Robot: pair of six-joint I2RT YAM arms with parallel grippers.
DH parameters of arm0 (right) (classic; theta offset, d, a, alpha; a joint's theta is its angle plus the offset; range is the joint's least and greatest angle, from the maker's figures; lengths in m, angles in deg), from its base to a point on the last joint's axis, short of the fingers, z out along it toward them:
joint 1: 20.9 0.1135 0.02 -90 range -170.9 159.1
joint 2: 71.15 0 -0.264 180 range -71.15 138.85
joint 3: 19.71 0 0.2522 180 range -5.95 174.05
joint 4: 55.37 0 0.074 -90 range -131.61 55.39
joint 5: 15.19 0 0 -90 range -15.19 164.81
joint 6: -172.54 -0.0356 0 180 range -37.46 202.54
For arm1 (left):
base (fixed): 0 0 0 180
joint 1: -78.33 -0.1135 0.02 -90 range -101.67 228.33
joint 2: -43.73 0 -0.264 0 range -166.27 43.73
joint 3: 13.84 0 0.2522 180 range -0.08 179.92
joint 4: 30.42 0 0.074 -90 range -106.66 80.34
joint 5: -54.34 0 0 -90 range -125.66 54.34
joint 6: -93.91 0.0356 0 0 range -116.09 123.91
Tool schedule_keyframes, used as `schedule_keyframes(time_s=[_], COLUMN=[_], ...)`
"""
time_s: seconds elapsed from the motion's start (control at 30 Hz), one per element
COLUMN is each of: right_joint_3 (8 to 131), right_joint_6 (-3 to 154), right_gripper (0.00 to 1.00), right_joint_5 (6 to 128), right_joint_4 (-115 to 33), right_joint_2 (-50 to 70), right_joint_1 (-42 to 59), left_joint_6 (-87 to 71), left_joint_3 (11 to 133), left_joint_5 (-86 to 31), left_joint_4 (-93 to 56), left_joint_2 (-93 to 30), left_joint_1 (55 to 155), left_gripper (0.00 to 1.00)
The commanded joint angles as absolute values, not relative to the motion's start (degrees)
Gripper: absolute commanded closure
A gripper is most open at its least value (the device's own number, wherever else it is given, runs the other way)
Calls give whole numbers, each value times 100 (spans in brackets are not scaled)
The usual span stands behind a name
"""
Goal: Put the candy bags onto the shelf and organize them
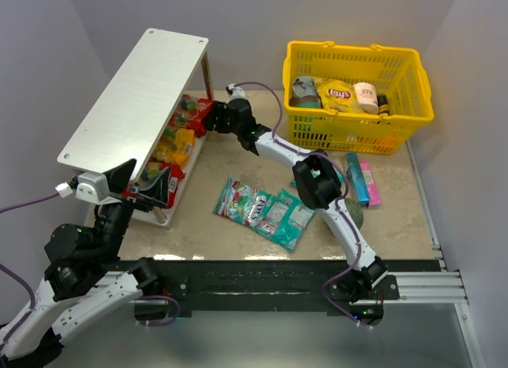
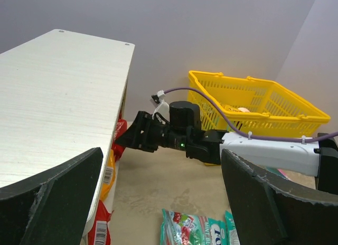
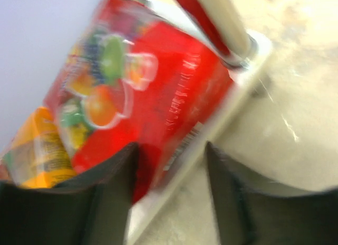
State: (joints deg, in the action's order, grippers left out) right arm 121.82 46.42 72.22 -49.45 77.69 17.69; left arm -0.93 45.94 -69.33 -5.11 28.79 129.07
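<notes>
Table (image 1: pixel 206 235): you had open surface in front of the shelf's long side and along the near edge. Walls closed the far side and both flanks.
Shelf (image 1: pixel 135 90): it stood on the left of the table, running from the near-left corner toward the far wall, with its open side facing the middle.
Basket (image 1: pixel 349 44): it sat in the far-right corner, well apart from the shelf.
Right arm (image 1: pixel 278 150): you had it stretched diagonally from its near-edge base, with the wrist low in the gap between the basket and the shelf's far end.
Left arm (image 1: pixel 87 249): it was folded, with the wrist raised at the shelf's near end and pointing along it.
Loose candy bags (image 1: pixel 266 212): teal and green-white ones lay overlapping mid-table, just beside your right arm.
Shelved candy bags (image 1: pixel 176 142): red and yellow-orange ones lined the lower tier.
Red bag (image 3: pixel 174 81): it leaned at the lower tier's far end, beside a leg.
Right tool (image 1: pixel 205 118): the jaws stood parted about the bag's lower corner. You couldn't tell whether they touched it.
Left tool (image 1: pixel 143 180): the jaws were spread fully wide.
</notes>
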Motion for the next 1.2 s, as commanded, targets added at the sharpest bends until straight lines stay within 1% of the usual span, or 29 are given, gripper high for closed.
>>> schedule_keyframes(time_s=[0.0,0.03,0.1,0.3,0.33,0.37,0.4,0.43,0.5,0.57,0.6,0.7,0.8,0.83,0.87,0.9,0.93,1.03,1.1,1.17], right_joint_3=[11641,11439,11280,10946,10745,10613,10446,10079,9769,9330,8823,8074,7082,6878,6641,6195,5973,5190,4691,4477], right_joint_6=[4694,4694,4685,4615,4606,4598,4615,4632,4668,4642,4607,4519,4457,4448,4370,4291,4194,3966,3842,3728], right_gripper=[30,27,25,20,19,16,9,6,1,1,1,1,1,2,3,4,4,5,6,6], right_joint_5=[7946,7956,7982,7912,7903,7912,7947,7999,8044,7948,7921,7903,7912,7912,7964,8043,8140,8420,8579,8878], right_joint_4=[-5110,-5145,-5242,-5190,-5172,-5137,-5145,-5119,-4839,-4514,-4504,-4364,-3855,-3758,-3591,-3503,-3398,-3064,-2992,-2730], right_joint_2=[6817,6633,6474,5920,5824,5544,5394,5209,4745,4444,4034,3216,2608,2171,1958,1703,1274,465,164,-169], right_joint_1=[1830,1839,1830,1830,1830,1830,1847,1856,1874,1883,1883,1874,1883,1883,1883,1891,1883,1953,2067,2120], left_joint_6=[-31,-39,-57,-294,-355,-382,-426,-426,-391,-479,-488,-619,-786,-882,-953,-1032,-1128,-1296,-1340,-1445], left_joint_3=[4598,4607,4677,5089,5151,5239,5300,5353,5450,5477,5485,5503,5477,5468,5442,5416,5320,5161,5073,4871], left_joint_5=[-6880,-6836,-6766,-6590,-6520,-6502,-6441,-6135,-5451,-5158,-4887,-4534,-4358,-4357,-4357,-4357,-4340,-4217,-4103,-4050], left_joint_4=[-743,-734,-682,-269,-208,-94,-14,65,153,153,145,110,57,48,30,-13,-66,-426,-707,-1057], left_joint_2=[2782,2756,2678,2256,2194,2133,1993,1931,1755,1675,1579,1421,1167,1087,990,798,700,305,-20,-318], left_joint_1=[12887,12878,12878,12878,12878,12878,12878,12878,12887,12878,12878,12878,12878,12878,12878,12878,12887,12887,12896,12922], left_gripper=[0,1,1,0,0,0,1,1,0,0,0,0,0,1,1,0,1,0,0,0])
